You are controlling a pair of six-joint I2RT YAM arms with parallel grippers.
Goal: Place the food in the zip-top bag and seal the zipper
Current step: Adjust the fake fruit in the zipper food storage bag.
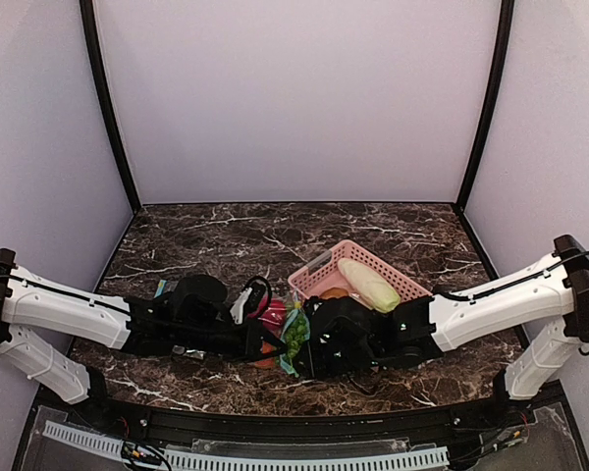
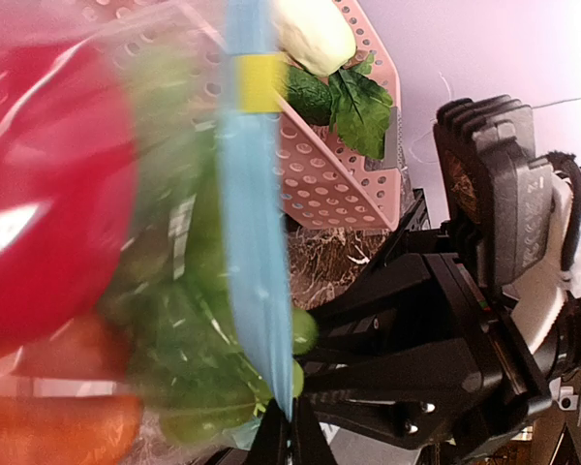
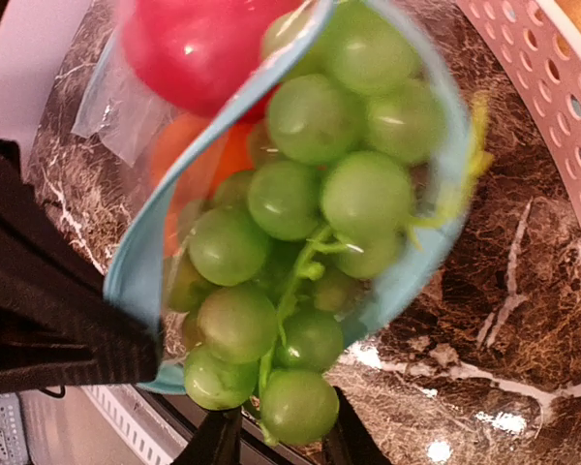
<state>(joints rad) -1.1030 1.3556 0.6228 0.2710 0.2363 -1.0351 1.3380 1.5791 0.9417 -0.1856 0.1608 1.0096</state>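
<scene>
**Grapes Crowd the Mouth of the Bag**

At left, the left tool (image 1: 265, 334) is clamped tight on the rim of the zip-top bag (image 1: 281, 339). By the look of it, this holds the mouth up and agape toward its partner. The bag lies on the marble tabletop (image 1: 196, 235) between the two arms. Its light blue zipper (image 2: 252, 242) is bowed open, not yet pressed together. A red tomato-like fruit (image 3: 203, 44) and an orange fruit (image 3: 218, 155) sit deep inside. The green grape bunch (image 3: 300, 252) fills the opening, its lowest grapes outside the rim. The right tool (image 3: 283, 436) has its jaws drawn narrow on either side of the bottom grape. Whether it truly pinches cannot be told. Those protruding grapes would likely block any seal. Just beside, at right, stands a pink basket (image 1: 393, 275) holding a pale vegetable (image 1: 368, 283).
</scene>
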